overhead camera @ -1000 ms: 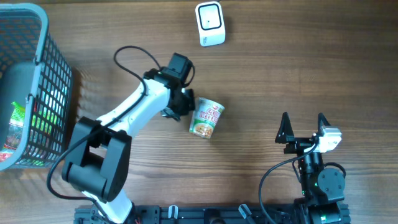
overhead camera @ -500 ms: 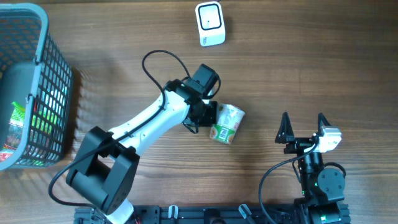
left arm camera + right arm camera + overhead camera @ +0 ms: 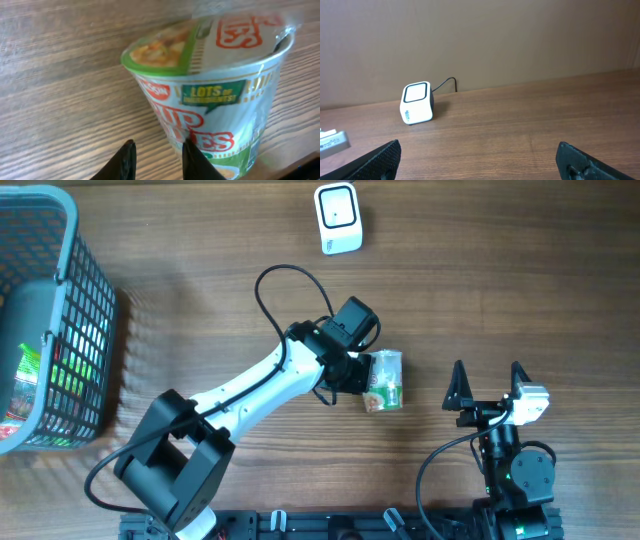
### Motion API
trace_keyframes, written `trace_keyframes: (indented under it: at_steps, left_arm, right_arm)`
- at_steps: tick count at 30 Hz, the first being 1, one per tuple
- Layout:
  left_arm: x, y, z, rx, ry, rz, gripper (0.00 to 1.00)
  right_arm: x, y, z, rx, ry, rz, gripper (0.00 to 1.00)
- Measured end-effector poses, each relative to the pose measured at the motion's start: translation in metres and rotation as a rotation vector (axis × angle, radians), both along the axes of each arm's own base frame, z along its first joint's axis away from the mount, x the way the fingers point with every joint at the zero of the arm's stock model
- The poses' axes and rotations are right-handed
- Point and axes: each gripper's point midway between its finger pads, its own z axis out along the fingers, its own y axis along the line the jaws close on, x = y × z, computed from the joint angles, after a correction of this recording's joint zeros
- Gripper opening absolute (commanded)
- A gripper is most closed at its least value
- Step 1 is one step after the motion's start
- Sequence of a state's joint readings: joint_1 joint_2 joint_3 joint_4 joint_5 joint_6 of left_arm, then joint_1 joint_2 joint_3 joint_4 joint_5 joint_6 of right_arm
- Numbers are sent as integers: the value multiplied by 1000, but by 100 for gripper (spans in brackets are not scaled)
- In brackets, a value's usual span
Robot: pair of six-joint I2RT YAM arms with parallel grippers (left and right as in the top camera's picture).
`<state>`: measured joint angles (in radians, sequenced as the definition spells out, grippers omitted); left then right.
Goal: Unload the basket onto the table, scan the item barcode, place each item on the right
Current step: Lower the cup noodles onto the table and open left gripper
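Overhead, the cup noodle (image 3: 384, 380) lies on its side on the worktop (image 3: 540, 290), right of centre, with the left claw (image 3: 364, 373) just beside its left flank. Left wrist view shows the fingertips (image 3: 126, 161) slightly parted, bare wood between them, grasping nothing. The right claw (image 3: 487, 388) gapes wide, released, near the cup. A white scanner (image 3: 337, 218) stands well apart at the far edge, and a mesh basket (image 3: 92, 320) sits far left

Noodle cup (image 3: 384, 381) on table (image 3: 500, 280), scanner (image 3: 338, 218) behind it, basket (image 3: 90, 300) far left.
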<state>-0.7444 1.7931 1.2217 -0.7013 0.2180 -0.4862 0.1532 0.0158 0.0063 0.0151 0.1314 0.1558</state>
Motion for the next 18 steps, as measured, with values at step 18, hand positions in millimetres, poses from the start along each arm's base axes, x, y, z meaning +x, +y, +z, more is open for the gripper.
trace_keyframes:
  at_steps: [18]
  left_arm:
    - [13, -10, -1, -31, -50, 3, 26]
  right_arm:
    - [0, 0, 0, 0, 0, 0, 100]
